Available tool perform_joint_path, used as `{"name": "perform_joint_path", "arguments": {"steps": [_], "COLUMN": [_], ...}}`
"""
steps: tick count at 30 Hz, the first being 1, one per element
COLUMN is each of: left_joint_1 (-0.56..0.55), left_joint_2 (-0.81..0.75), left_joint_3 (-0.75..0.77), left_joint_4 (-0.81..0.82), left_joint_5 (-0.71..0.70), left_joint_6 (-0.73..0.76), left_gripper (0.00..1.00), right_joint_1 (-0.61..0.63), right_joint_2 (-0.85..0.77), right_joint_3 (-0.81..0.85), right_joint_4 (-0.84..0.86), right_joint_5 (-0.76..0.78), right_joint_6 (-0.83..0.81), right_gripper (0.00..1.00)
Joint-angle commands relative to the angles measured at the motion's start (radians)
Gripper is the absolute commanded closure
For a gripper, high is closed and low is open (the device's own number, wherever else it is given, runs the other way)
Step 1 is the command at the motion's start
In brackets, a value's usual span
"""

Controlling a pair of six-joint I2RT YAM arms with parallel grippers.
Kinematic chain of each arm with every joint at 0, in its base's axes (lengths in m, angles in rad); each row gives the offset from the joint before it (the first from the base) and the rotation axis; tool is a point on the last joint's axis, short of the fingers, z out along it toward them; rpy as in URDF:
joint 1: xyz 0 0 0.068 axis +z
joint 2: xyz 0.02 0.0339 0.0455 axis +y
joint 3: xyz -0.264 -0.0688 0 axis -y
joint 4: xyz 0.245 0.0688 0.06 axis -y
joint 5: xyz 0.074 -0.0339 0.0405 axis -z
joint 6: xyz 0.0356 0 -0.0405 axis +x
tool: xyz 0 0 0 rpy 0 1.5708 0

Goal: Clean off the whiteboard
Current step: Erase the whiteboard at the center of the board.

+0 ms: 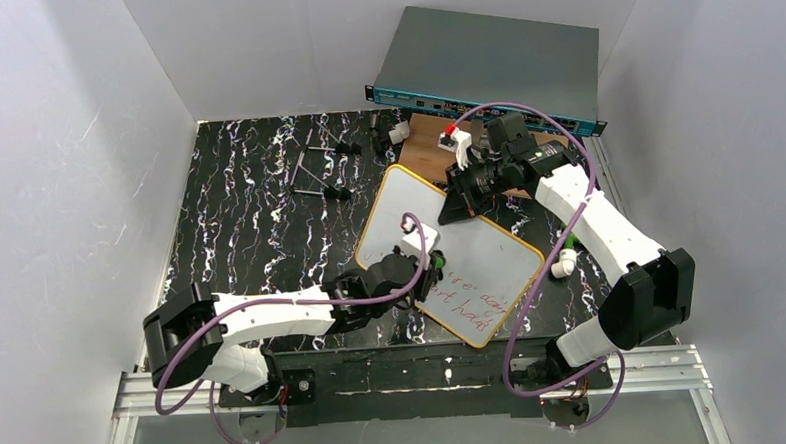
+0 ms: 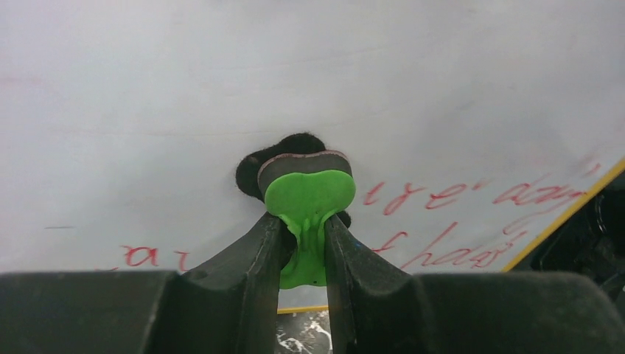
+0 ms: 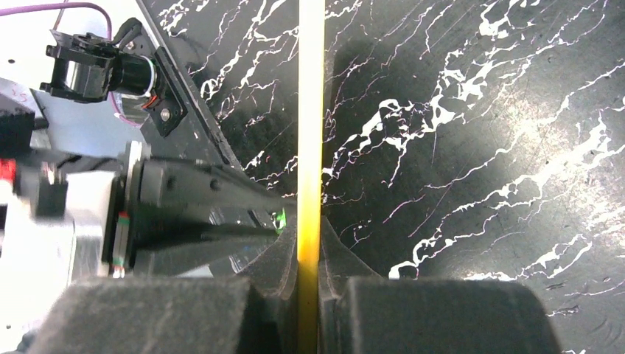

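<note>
The whiteboard [image 1: 408, 196] lay tilted on the counter [image 1: 259, 218], its yellow edge [image 3: 309, 110] pinched in the closed right claw [image 3: 309, 258]. Its face sat under the left claw [image 2: 304, 236], which gripped a green eraser [image 2: 308, 193] pressed to the board. Wiping seemed underway. Red writing [image 2: 435, 198] stood just right of that claw, so the next stroke likely called for a firm sweep there.

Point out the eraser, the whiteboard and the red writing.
eraser [image 2: 309, 193]: left wrist view, on its green handle.
whiteboard [image 1: 405, 196]: top view, on its bare white far part.
red writing [image 2: 447, 195]: left wrist view, on a word in the upper line.
</note>
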State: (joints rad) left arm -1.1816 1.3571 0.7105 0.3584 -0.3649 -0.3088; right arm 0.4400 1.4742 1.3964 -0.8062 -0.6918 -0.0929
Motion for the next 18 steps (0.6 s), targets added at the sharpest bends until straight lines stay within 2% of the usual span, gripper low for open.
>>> {"name": "perform_joint_path", "arguments": {"steps": [1,6,10,13,18], "left_joint_1": [-0.065,-0.099,-0.099,-0.065,-0.001], "left_joint_2": [0.069,0.118,0.095,0.059,-0.001], "left_joint_3": [0.087,0.118,0.102,0.085,0.042], "left_joint_4": [-0.01,-0.023,-0.056,-0.109,-0.15], "left_joint_5": [0.023,-0.001,-0.081,-0.125,-0.1], "left_joint_6": [0.056,0.048,0.034,0.006,-0.044], "left_gripper": [1.0,1.0,1.0,1.0,1.0], "right_joint_1": [0.006,0.006,0.006,0.006,0.006], "right_joint_2": [-0.038,-0.04,-0.047,-0.046,-0.044], "right_joint_3": [0.015,0.013,0.01,0.01,0.01], "right_joint_4": [0.06,0.06,0.062,0.062,0.062], "right_joint_5": [-0.077,-0.077,-0.075,-0.076,-0.077], "right_joint_6": [-0.003,-0.003,-0.005,-0.004,-0.002], "right_gripper": [0.99,0.99,0.99,0.99,0.99]}}
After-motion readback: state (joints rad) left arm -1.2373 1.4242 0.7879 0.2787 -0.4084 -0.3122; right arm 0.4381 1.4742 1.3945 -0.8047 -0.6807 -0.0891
